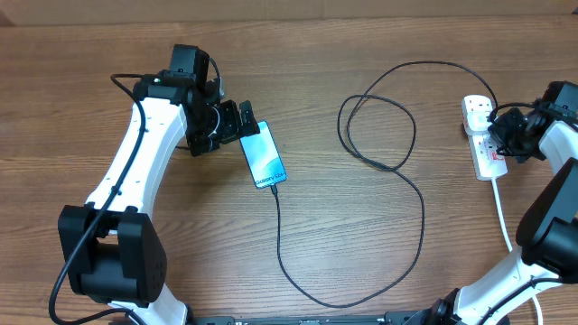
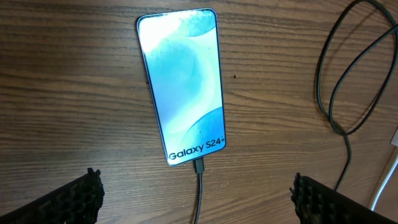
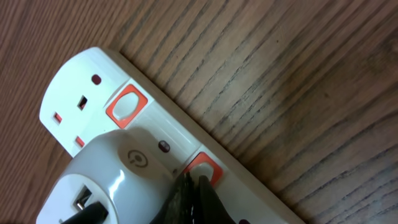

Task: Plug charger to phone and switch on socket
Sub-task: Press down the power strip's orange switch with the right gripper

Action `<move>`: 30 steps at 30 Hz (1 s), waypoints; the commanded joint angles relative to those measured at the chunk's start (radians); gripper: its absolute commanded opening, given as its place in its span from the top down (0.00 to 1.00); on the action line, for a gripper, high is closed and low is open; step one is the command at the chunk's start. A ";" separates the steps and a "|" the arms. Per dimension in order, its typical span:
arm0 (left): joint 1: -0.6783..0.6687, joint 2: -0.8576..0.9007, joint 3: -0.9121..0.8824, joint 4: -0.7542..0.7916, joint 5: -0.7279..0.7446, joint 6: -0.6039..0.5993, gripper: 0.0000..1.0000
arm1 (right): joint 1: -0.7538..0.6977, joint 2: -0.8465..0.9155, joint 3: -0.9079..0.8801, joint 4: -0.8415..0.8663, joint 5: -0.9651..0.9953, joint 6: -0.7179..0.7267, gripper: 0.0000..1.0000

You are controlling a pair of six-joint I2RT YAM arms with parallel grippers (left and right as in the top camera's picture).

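One step left: charger (image 2: 199, 186) in phone (image 2: 183, 81), left claw (image 1: 244, 122) spread, and our closed right claw (image 3: 193, 186) must press the right-edge socket (image 3: 74, 93) switch (image 3: 205, 167).

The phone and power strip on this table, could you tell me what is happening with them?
The charger cable is already plugged into the phone at its labelled end. The left gripper hangs open beside the phone, holding nothing. The right gripper, closed, is at the power strip, its tip at the red-framed switch next to a white adapter plugged in there.
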 commanded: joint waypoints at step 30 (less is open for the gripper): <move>0.000 -0.013 0.015 0.022 -0.006 -0.006 0.00 | -0.043 -0.068 -0.008 -0.021 -0.068 -0.039 0.96</move>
